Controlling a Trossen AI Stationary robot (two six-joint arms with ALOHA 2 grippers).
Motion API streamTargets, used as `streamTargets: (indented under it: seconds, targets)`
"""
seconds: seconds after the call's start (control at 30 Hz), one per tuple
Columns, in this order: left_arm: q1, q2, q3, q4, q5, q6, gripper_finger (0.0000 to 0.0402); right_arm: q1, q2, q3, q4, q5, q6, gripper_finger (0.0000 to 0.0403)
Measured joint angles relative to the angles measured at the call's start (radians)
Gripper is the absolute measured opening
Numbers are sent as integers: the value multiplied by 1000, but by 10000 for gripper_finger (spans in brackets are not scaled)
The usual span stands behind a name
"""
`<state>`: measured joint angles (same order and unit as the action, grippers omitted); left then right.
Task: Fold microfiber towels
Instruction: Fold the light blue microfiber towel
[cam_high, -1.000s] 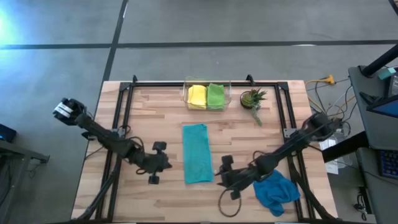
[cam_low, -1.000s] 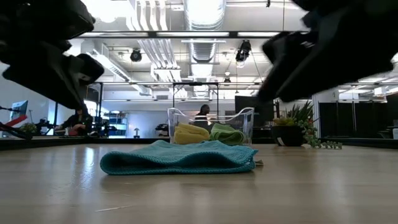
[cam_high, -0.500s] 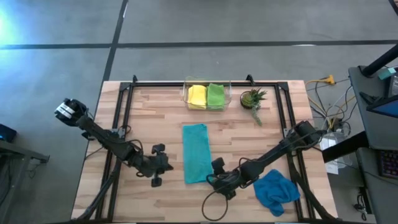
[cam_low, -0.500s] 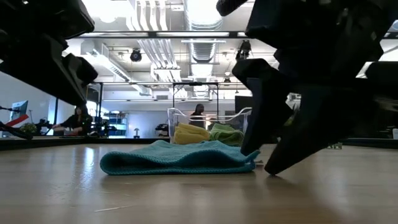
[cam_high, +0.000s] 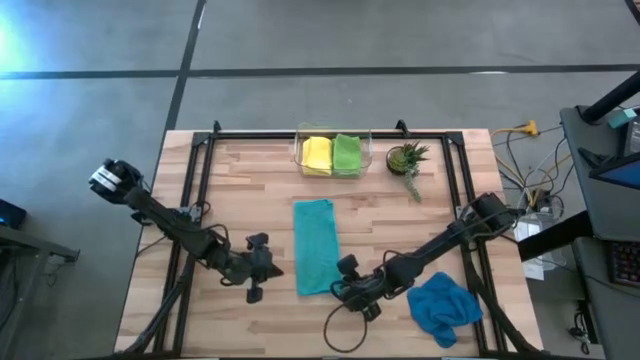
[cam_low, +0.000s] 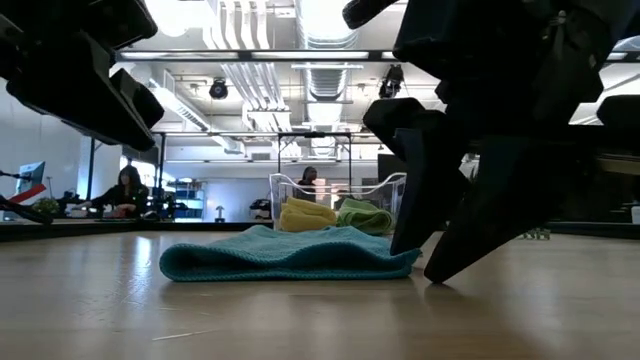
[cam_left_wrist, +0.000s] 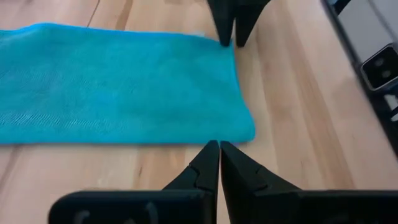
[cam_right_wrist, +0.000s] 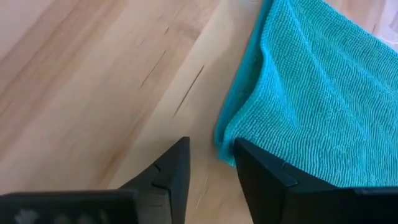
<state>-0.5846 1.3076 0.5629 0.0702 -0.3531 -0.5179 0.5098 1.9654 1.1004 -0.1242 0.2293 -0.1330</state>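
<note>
Four towels were on your table: the yellow towel (cam_high: 316, 153) and green towel (cam_high: 346, 153) lay folded in the clear bin (cam_high: 297, 143), so half seemed done. The teal towel (cam_high: 316, 246) lay folded once; its corner was just before the parted fingers of your right gripper (cam_right_wrist: 210, 163). Your left gripper (cam_left_wrist: 219, 163), fingers together, waited beside its other edge. One blue towel (cam_high: 444, 306) remained crumpled.

Bench (cam_high: 240, 180): pale wood planks, black frame.
Clear bin (cam_high: 298, 150): far centre.
Potted plant (cam_high: 405, 157): right of bin.
Cables (cam_high: 523, 130): far right.
</note>
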Motion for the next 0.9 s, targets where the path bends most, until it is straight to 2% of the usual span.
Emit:
streamTargets:
  seconds: [0.23,0.37,0.57,0.7,0.9]
  targets:
    - [0,61,0,70,55,0,0,-20,2,8,1,-4,-37,120]
    - [0,124,0,122,158,0,0,-37,2,6,4,-26,-44,119]
    - [-1,231,0,305,276,33,6,-57,5,0,10,-93,-43,106]
    - [-1,285,16,373,281,85,38,-58,18,3,10,-106,-43,90]
    - [0,333,41,367,272,195,107,-57,27,10,3,-121,-35,48]
